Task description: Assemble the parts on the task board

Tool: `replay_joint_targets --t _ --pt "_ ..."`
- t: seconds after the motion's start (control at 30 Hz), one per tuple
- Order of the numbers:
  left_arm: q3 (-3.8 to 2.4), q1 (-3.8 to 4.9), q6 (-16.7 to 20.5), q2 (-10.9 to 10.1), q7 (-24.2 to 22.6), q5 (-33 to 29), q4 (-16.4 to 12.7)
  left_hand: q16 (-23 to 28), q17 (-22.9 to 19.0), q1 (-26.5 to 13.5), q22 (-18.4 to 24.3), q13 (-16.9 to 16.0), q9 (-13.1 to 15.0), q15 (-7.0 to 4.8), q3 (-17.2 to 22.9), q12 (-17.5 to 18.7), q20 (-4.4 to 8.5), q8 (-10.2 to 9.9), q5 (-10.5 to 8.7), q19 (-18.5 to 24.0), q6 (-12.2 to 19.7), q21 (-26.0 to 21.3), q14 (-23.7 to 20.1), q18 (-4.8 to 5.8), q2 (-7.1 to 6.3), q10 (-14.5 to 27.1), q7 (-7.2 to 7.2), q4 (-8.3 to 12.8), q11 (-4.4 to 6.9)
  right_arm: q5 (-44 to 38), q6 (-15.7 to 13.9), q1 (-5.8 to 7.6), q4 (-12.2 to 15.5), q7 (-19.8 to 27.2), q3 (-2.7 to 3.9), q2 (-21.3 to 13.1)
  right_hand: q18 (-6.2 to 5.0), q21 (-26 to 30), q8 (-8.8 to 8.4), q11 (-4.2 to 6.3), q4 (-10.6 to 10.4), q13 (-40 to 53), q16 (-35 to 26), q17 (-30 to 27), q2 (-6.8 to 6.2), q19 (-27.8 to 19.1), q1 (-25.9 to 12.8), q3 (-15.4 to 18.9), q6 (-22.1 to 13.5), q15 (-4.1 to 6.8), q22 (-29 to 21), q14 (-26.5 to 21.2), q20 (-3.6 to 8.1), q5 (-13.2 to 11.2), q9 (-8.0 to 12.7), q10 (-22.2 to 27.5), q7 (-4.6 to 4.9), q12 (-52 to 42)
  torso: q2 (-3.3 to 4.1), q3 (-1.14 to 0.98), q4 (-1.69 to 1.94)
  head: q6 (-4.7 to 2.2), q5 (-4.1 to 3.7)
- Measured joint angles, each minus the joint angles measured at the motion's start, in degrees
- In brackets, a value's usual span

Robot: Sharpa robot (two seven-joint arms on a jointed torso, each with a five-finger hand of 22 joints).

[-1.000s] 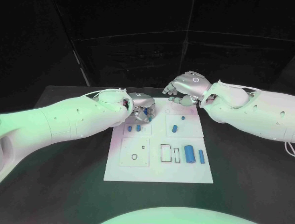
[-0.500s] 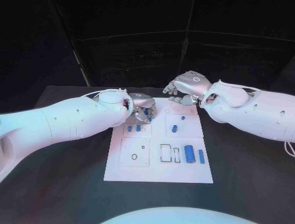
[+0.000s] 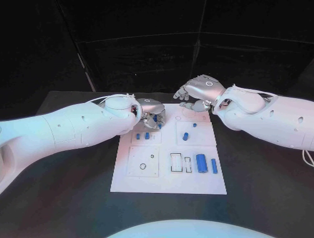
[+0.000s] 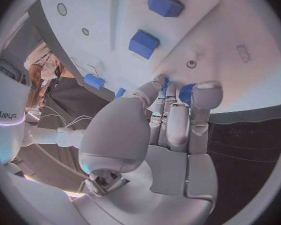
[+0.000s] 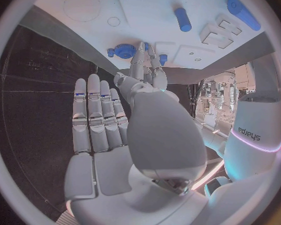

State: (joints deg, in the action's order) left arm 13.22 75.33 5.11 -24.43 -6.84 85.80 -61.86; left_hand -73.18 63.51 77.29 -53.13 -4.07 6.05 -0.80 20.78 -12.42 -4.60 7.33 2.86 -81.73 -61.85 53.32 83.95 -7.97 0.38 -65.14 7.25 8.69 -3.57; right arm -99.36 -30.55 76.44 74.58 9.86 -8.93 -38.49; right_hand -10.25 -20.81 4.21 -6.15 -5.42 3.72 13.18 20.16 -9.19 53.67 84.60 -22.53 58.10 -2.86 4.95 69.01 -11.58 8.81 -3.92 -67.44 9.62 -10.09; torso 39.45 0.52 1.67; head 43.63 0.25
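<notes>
We see the task board (image 3: 168,163), a white plate, lying in the middle of the black surface (image 3: 271,188), and we place everything else by it.

The left hand (image 3: 151,113) hangs over the board's far left corner. In the left wrist view its fingers (image 4: 178,120) are drawn together, with their tips down at the board and a small blue part (image 4: 185,92) pinched between them. Two blue blocks (image 4: 144,43) stand on the board just beyond those fingertips in that view.

The right hand (image 3: 198,93) hovers over the board's far edge, right of the left hand and apart from it. In the right wrist view its fingers (image 5: 97,115) lie straight and side by side, the thumb reaches toward the board, and we see nothing in its grasp. A blue gear-shaped part (image 5: 123,51) lies at the board's edge close to that thumb.

From the head view, two short blue pieces (image 3: 142,135) stand on the board just nearer us than the left hand. Another blue piece (image 3: 186,135) sits near the board's middle, toward the right. In the near right quarter, a thick blue cylinder (image 3: 201,161) and a slimmer blue bar (image 3: 214,166) lie side by side. Left of these, two black rectangular outlines show on the board.
</notes>
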Motion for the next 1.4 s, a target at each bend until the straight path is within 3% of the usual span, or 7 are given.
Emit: replay_joint_targets --t 0.33,0.57,0.87,1.03,1.4 --pt "0.00 -0.17 0.53 -0.29 -0.50 -0.04 -0.10 0.00 -0.17 -0.44 -0.48 0.18 0.10 0.00 0.68 0.40 0.00 -0.02 -0.04 0.00 -0.23 0.40 0.00 -0.01 0.50 -0.28 0.05 -0.07 -0.11 0.18 0.17 0.00 -0.38 -0.17 0.00 0.09 0.00 0.00 0.00 0.00 -0.16 0.00 0.00 0.00 -0.23 0.00 -0.24 -0.16 0.00 0.00 0.00 0.00 0.00 0.00 0.00 0.00 0.00 0.00 -0.03 0.00 0.04 -0.27 -0.25" --pt "-0.06 -0.37 1.60 -2.18 -1.07 -0.67 -1.41 0.00 -0.17 -0.10 -1.31 0.33 -0.07 0.00 1.39 1.44 0.20 -0.39 -0.04 -0.20 -0.42 1.27 0.00 -0.01 0.16 -0.49 0.24 0.64 -0.33 0.61 0.42 0.00 -0.42 -0.28 0.00 -0.14 0.00 0.00 0.00 0.00 -0.16 0.01 0.00 -0.06 -0.23 0.00 -0.24 -0.16 0.00 0.00 -0.01 0.00 0.00 0.00 0.00 0.00 0.00 -0.01 -0.03 0.01 0.07 -0.30 -0.19" --pt "-3.34 -0.30 3.42 -5.34 -1.54 -2.46 -4.42 -0.22 -0.12 -0.10 -1.60 0.32 -0.18 0.00 1.54 1.67 0.20 -0.45 -0.04 -0.20 -0.52 1.27 0.00 -0.01 0.16 -0.69 0.34 0.80 -0.54 1.58 1.05 0.00 -0.74 -0.65 0.00 -0.47 0.00 0.00 0.00 0.00 -0.56 0.01 0.00 -0.09 -0.23 -0.21 -0.24 -0.56 0.18 0.00 -0.01 0.00 -0.21 0.00 -0.01 0.00 0.18 0.21 -0.04 0.01 0.13 -0.51 0.14" --pt "-3.88 -0.32 4.32 -7.75 -1.78 -3.13 -6.75 -0.22 -0.12 -0.35 -1.77 0.32 -0.20 0.00 1.77 1.67 0.20 -0.45 -0.04 -0.20 -0.52 1.62 0.00 -0.01 -0.09 -0.91 0.34 1.03 -0.32 1.86 1.51 0.01 -0.67 -1.05 0.00 -0.52 0.00 0.00 0.01 0.00 -0.56 0.01 0.00 -0.11 -0.23 -0.21 -0.24 -0.56 0.18 0.00 -0.01 0.00 -0.21 0.00 -0.01 -0.01 0.18 0.22 -0.04 0.01 0.08 -0.61 0.19" --pt "-4.05 -0.36 3.68 -11.42 -1.61 -3.87 -8.33 -0.22 -0.12 -0.61 -1.93 0.30 -0.21 0.00 1.77 1.90 0.20 -0.50 -0.04 -0.19 -0.72 1.60 0.00 0.00 -0.35 -1.11 0.54 1.04 -0.52 1.97 2.19 0.01 -0.75 -1.72 0.00 -0.60 0.00 0.00 0.01 -0.19 -0.72 0.01 -0.21 -0.11 -0.45 -0.20 -0.46 -0.72 0.18 0.00 -0.01 0.00 -0.20 0.00 -0.01 0.19 0.18 0.22 -0.01 0.01 0.09 -0.54 0.38"
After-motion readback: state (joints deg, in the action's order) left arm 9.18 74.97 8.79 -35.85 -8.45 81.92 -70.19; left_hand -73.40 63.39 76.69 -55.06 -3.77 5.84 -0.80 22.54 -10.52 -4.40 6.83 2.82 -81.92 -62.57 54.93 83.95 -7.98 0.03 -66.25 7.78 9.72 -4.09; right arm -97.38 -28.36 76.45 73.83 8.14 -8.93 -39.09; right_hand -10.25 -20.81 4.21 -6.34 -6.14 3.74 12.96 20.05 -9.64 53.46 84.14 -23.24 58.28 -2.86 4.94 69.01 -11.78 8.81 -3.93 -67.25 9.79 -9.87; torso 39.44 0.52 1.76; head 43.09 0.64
